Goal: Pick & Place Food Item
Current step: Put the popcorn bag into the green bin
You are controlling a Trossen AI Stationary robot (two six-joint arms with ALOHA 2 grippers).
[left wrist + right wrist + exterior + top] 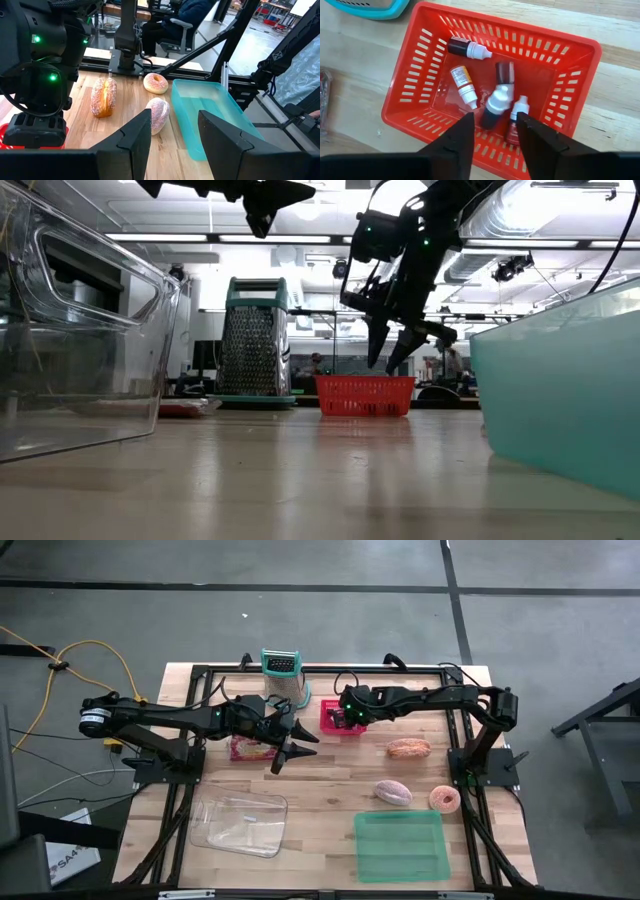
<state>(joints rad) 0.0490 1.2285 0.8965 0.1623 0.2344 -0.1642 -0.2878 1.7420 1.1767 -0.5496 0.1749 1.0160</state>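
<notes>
My right gripper (345, 720) hangs over the basket (331, 724), in which four small bottles (496, 105) lie. Left of the basket stands the grater (283, 675), at the table's far edge. My left gripper (290, 748) hovers in front of the grater, beside the packet (250, 748). Right of the basket lies the long bun (408, 748); nearer the front lie the round bun (392, 792) and, to its right, the doughnut (444, 799). At the front sit the clear tub (240, 825) on the left and the tray (400, 846) on the right.
</notes>
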